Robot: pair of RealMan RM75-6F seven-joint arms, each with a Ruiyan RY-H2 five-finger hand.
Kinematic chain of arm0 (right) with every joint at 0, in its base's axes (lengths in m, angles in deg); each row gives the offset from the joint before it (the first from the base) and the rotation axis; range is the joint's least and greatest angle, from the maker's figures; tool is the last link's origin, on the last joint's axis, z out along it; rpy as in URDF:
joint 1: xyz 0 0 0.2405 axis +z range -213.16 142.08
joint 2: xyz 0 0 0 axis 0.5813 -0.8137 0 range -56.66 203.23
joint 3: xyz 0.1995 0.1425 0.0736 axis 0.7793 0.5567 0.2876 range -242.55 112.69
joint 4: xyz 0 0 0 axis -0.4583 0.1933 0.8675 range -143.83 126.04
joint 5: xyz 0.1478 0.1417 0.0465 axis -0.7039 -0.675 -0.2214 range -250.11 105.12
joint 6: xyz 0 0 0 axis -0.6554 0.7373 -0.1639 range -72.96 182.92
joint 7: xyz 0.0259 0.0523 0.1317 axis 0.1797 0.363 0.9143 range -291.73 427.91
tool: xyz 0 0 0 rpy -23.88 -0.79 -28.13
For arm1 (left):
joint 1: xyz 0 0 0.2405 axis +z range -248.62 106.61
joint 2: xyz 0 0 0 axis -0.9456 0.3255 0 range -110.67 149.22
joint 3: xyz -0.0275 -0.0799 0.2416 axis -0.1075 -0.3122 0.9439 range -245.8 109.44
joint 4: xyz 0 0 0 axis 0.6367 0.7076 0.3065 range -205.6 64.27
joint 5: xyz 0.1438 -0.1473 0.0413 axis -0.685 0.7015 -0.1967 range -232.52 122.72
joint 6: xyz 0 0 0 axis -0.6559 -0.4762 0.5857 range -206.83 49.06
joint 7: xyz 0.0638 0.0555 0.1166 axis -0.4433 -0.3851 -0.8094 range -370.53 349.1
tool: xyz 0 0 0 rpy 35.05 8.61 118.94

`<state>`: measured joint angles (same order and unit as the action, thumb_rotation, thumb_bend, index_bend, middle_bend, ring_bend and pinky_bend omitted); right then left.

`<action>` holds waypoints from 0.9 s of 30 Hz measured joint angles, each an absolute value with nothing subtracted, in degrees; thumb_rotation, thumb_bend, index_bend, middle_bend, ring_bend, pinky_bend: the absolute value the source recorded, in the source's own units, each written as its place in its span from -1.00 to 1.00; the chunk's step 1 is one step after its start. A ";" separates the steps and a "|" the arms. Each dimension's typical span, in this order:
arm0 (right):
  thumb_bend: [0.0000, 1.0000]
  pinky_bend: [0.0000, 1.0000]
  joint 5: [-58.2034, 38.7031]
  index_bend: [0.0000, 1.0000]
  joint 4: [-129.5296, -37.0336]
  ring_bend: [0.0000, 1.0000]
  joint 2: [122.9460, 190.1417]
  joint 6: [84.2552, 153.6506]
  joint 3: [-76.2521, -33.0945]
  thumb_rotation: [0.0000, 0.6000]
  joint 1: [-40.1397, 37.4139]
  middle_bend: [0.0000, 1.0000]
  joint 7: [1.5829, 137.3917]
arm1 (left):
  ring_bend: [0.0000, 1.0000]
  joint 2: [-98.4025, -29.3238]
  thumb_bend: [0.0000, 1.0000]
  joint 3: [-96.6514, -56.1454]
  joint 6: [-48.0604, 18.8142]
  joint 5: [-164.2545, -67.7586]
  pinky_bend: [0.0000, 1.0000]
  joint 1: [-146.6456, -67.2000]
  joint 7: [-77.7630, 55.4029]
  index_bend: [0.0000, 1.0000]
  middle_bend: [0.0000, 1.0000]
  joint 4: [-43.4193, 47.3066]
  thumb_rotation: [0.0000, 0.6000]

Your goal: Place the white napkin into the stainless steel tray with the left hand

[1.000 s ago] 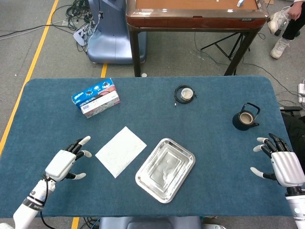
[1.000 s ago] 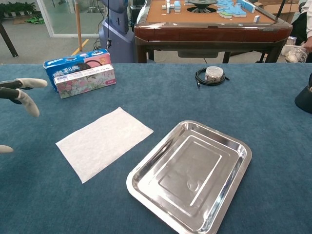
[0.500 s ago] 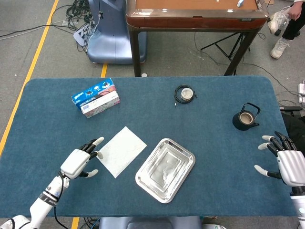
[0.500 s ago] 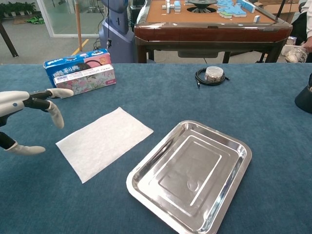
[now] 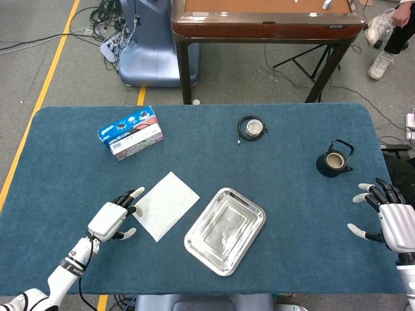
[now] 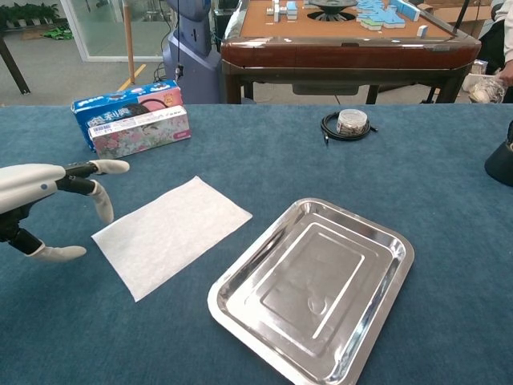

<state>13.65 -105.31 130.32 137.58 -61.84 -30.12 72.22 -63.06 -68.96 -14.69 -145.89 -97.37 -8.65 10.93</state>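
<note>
— Where's your left hand (image 6: pixel 36 188) right now?

— Near the front-left of the tabletop (image 5: pixel 65 168), fingers spread and holding nothing, tips just beside the napkin's (image 5: pixel 165 205) left corner. Whether one tip already touches the paper I can't tell.

— And the napkin itself?

— Flat on the cloth, turned like a diamond, just left of the tray (image 5: pixel 225 230) and not touching it. It looks very light, thin and limp (likely to fold or trail once lifted), and with no raised edge to catch.

— So where do I take hold?

— I'd go for that near-left corner or edge: press and draw the fingers together to bunch some paper, then pinch it. The cloth may help the sheet ruck up.

— Your right hand (image 5: pixel 391 221)?

— Open too, idle at the right edge, near the teapot (image 5: pixel 334 159).
</note>
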 measured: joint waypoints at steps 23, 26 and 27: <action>-0.93 -0.77 13.87 -0.18 -105.48 -0.82 130.44 137.18 -62.00 1.00 -30.03 -0.50 71.91 | -1.00 -65.88 -0.73 -68.29 -13.77 -145.00 -0.66 -98.21 -12.50 -0.35 -1.00 7.18 1.00; -0.92 -0.77 13.86 -0.18 -105.50 -0.82 130.45 137.14 -62.01 1.00 -30.02 -0.50 71.90 | -1.00 -66.20 -0.73 -68.23 -14.08 -144.77 -0.66 -98.42 -12.73 -0.35 -1.00 6.70 1.00; -0.92 -0.77 13.85 -0.18 -105.50 -0.82 130.46 137.10 -62.01 1.00 -30.01 -0.50 71.88 | -1.00 -66.30 -0.73 -68.22 -14.14 -144.72 -0.66 -98.47 -12.84 -0.35 -1.00 6.53 1.00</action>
<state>13.85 -105.50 130.46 137.10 -62.01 -30.01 71.88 -66.30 -68.22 -14.14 -144.72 -98.47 -12.84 6.53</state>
